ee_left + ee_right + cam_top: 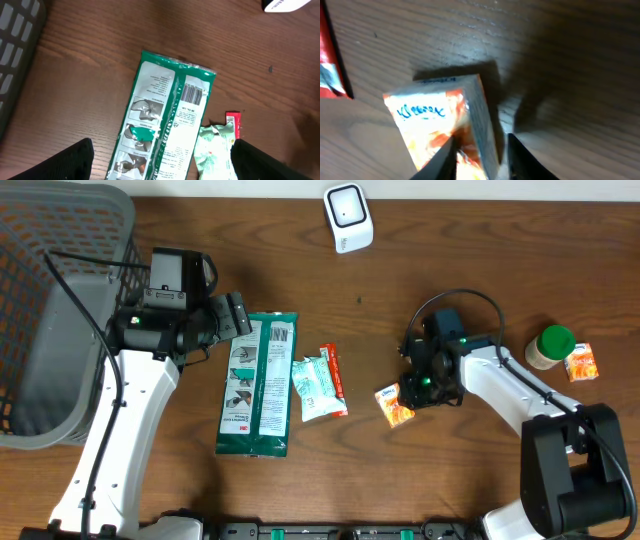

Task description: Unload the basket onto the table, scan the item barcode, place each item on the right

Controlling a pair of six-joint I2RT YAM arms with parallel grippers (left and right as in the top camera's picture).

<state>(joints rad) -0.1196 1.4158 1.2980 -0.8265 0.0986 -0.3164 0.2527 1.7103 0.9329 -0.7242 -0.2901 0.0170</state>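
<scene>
While the right gripper (476, 161) straddles the item, the entry reads as follows.

**Item to scan:** tissue pack (394, 404), orange and white, lying on the table (450, 260) just right of centre in the overhead view. It appears to be the item chosen for this step.

**Right gripper:** jaws drawn in close on either side of the pack's near end. Whether both pads press on it cannot be told, as a sliver of wood seems to show on one side.

**Left gripper** (162, 166)**:** jaws spread wide and holding nothing, above the green packet (165, 120) left of centre.

**Scanner** (347, 217)**:** white, at the top centre of the overhead view, well apart from the pack.

**Other stock:**
- wipes pouch (315, 388) and red stick (333, 380) beside the green packet
- jar (549, 345) and second orange pack (581, 362) at the right edge
- basket (55, 310) at the upper left

**Handling advice, as a judgement:**
- Seat both pads squarely on the pack's short end before lifting, since soft wrap will likely crumple or slip from a corner pinch.
- No barcode shows on the upward face, so the pack will probably need turning to present the right side to the scanner's window.
- Carry the pack high enough to clear the table.
</scene>
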